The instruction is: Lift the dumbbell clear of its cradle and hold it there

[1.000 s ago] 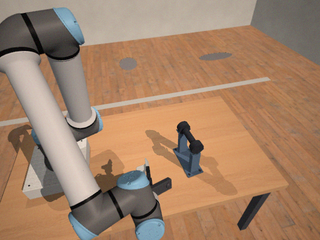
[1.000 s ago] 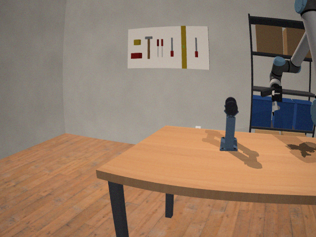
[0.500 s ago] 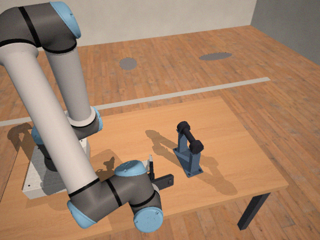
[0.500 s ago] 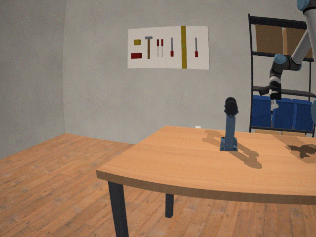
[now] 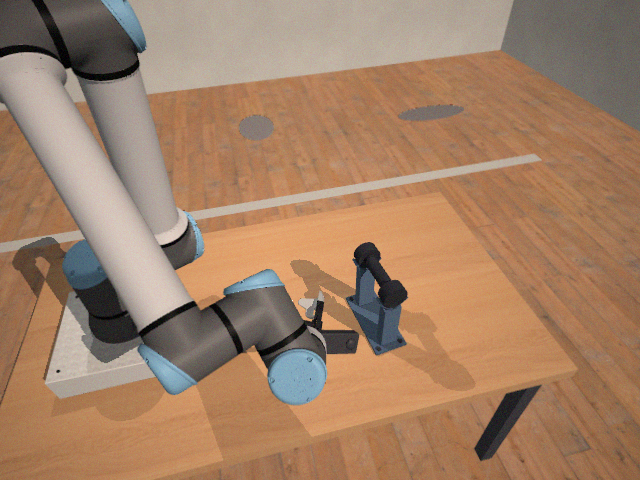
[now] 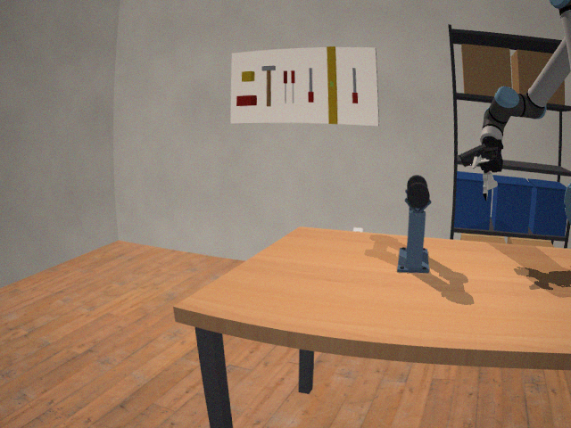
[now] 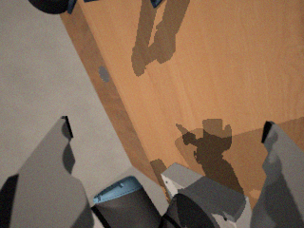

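- Wooden table (image 5: 465, 330) fills the lower half of the top view, its pale top carrying long shadows of the arm and the stand.
- White and grey arm (image 5: 103, 217) rises from a pale base plate (image 5: 62, 372) at the lower left of the top view, climbs out of the upper left corner, then folds back down to a blue-capped wrist near the bottom centre.
- Blue cradle (image 5: 374, 315) stands bolted upright right of centre on the table; in the exterior view it is a slim post (image 6: 415, 239) just right of centre.
- Dark dumbbell (image 5: 379, 273) lies across the top of the cradle, both ends overhanging; in the exterior view it shows end-on (image 6: 417, 191).
- Gripper (image 5: 316, 310) hangs at the wrist with its fingers pointing down, spread wide, nothing between them; the wrist view shows the two grey fingers far apart at the lower corners.
- In the top view the dumbbell sits to the upper right of the gripper, near but apart; in the exterior view the gripper (image 6: 487, 186) hangs right of the dumbbell, at roughly its height.
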`<act>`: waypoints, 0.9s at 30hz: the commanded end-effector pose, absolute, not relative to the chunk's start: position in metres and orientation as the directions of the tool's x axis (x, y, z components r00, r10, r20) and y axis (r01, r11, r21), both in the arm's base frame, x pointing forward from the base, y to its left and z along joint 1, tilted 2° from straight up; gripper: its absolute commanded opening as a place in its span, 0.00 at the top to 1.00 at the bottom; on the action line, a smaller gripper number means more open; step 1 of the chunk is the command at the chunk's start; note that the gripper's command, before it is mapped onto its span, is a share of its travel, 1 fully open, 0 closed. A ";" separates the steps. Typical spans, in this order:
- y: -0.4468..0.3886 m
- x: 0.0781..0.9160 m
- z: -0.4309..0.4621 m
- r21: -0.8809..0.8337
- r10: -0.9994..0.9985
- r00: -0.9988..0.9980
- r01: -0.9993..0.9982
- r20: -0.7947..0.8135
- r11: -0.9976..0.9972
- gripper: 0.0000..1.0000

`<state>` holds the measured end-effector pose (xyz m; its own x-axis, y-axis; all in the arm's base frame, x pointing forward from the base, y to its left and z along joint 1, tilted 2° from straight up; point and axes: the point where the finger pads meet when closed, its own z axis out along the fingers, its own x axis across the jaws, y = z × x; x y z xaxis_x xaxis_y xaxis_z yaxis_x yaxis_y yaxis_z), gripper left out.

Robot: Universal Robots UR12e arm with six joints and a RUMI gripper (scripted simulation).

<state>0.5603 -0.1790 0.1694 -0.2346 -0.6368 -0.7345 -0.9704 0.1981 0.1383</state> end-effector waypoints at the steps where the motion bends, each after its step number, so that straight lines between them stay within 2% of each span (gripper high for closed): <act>1: -0.162 0.580 0.176 0.167 -0.670 -0.337 -0.937 -0.661 0.306 0.00; 14: -0.124 0.623 0.193 0.187 -0.671 -0.548 -0.824 -0.500 0.534 0.00; 27: -0.081 0.671 0.213 0.150 -0.585 -0.751 -0.645 -0.305 0.749 0.00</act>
<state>0.6547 -0.0933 0.2081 -0.6780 -0.6222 -0.3915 -0.7186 0.6730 0.1749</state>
